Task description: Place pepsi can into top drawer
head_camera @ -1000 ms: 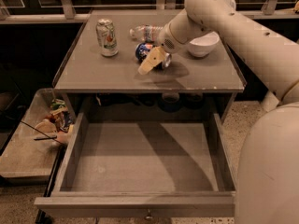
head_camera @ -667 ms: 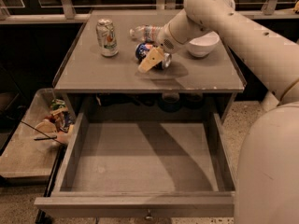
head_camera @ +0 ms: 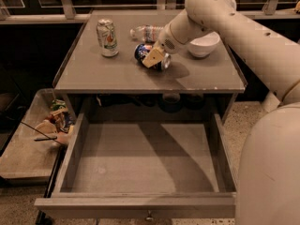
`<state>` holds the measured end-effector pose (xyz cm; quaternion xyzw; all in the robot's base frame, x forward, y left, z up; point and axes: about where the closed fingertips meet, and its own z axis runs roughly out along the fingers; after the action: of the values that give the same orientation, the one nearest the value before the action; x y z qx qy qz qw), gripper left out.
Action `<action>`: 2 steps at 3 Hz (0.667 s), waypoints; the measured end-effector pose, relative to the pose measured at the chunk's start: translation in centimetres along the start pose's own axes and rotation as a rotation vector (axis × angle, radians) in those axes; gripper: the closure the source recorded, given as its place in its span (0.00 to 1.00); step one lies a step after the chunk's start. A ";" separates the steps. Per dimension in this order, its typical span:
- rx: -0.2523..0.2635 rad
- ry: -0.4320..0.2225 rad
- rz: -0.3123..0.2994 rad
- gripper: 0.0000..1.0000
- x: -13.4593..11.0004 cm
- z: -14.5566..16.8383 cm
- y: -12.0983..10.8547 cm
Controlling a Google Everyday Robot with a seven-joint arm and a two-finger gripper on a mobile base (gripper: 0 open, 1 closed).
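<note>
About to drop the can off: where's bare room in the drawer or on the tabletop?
The top drawer floor is bare wall to wall. On the tabletop, the front strip and the patch below the green-and-white can are free. The back is crowded: clear bottle, white bowl, and the gripper at the pepsi can.

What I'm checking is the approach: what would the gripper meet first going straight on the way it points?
The pepsi can, lying on its side on the tabletop: the gripper points down right at it, probably touching it, though depth is unclear.
</note>
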<state>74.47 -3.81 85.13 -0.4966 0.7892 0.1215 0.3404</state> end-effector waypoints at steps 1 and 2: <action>0.000 0.000 0.000 0.88 0.0 0.0 0.0; -0.011 0.002 -0.032 1.00 -0.9 -0.3 0.3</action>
<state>74.34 -3.17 85.87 -0.5112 0.7806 0.1198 0.3390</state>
